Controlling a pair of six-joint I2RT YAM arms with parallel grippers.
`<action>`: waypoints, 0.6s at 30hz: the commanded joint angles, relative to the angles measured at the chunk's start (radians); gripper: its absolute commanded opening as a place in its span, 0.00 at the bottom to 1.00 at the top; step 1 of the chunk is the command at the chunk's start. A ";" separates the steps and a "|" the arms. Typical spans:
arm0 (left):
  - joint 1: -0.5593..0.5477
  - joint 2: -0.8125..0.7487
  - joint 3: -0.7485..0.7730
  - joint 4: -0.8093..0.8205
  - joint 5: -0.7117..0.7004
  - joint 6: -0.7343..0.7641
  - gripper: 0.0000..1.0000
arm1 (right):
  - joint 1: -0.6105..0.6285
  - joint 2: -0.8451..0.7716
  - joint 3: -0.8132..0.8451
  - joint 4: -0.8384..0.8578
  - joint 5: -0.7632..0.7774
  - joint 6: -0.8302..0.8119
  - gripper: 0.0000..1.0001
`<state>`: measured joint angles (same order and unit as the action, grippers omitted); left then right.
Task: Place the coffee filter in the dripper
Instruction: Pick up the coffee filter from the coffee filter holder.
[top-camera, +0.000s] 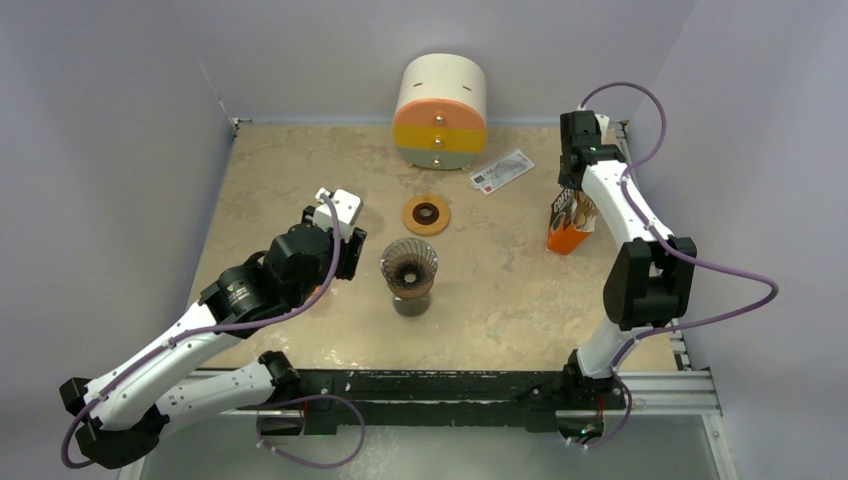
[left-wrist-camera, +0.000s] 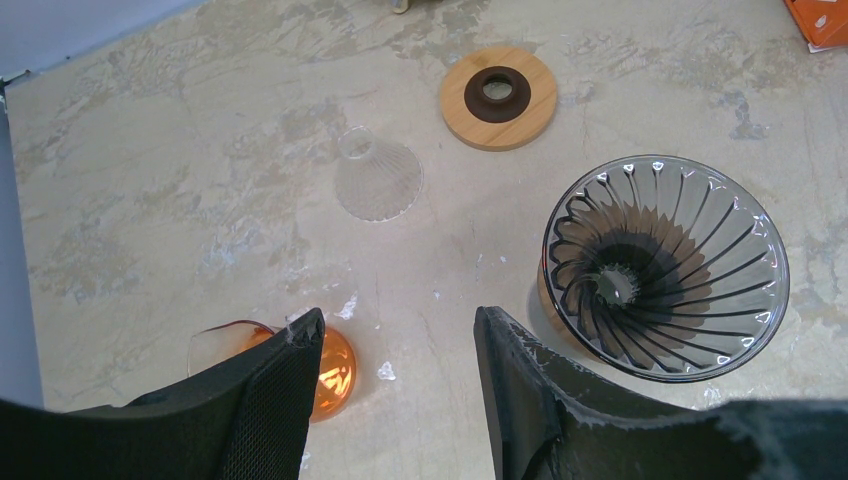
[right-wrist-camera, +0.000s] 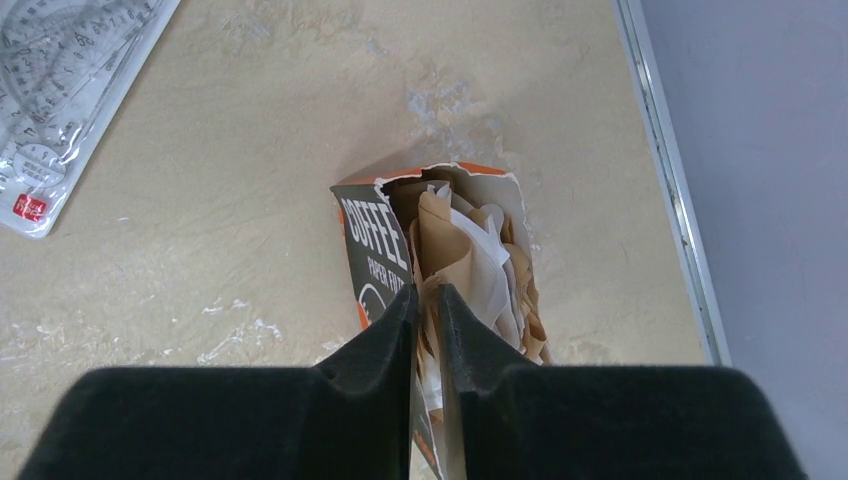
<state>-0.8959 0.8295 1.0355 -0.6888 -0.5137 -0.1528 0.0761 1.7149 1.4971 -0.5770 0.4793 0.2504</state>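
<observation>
**A:** What writing can you read?

**B:** Only the box (right-wrist-camera: 365, 245). It has "COFFEE" in white capitals on a dark panel. Smaller letters below it begin "PAPER", and the rest is hidden behind a jaw. The box is orange and stands at the far right of the worktop (top-camera: 300, 170), its torn top open.

**A:** And the coffee filter (right-wrist-camera: 455, 235)?

**B:** It is in that box, among crumpled brown and white papers. The right jaws are pressed nearly together over the opening, with an edge of brown filter paper pinched in the slit between them.

**A:** Where is the dripper (top-camera: 409, 266)?

**B:** Mid-worktop, upright, well left of the box. It is ribbed clear glass with no paper inside.

**A:** The left jaws?

**B:** Spread and holding nothing, just left of the dripper. An orange glass piece (left-wrist-camera: 335, 372) lies beneath them. A clear fluted cone (left-wrist-camera: 378, 182) stands on its wide rim farther off.

**A:** Any other labels?

**B:** A protractor in a clear sleeve (right-wrist-camera: 60, 100) has a red tag, but its print is too small to read. A wooden ring with a dark centre (left-wrist-camera: 499, 97) and the round drawer unit (top-camera: 441, 112) at the far edge show no writing.
</observation>
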 joint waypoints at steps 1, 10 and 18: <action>0.005 -0.006 -0.002 0.037 -0.017 0.015 0.56 | -0.006 -0.012 0.004 -0.004 0.018 0.005 0.14; 0.006 -0.006 0.000 0.037 -0.014 0.015 0.56 | -0.006 -0.025 0.031 -0.025 0.003 0.005 0.00; 0.006 -0.007 0.002 0.038 -0.011 0.015 0.56 | -0.006 -0.082 0.057 -0.014 0.018 -0.007 0.00</action>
<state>-0.8959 0.8295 1.0355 -0.6888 -0.5133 -0.1528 0.0761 1.7107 1.5002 -0.5861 0.4789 0.2493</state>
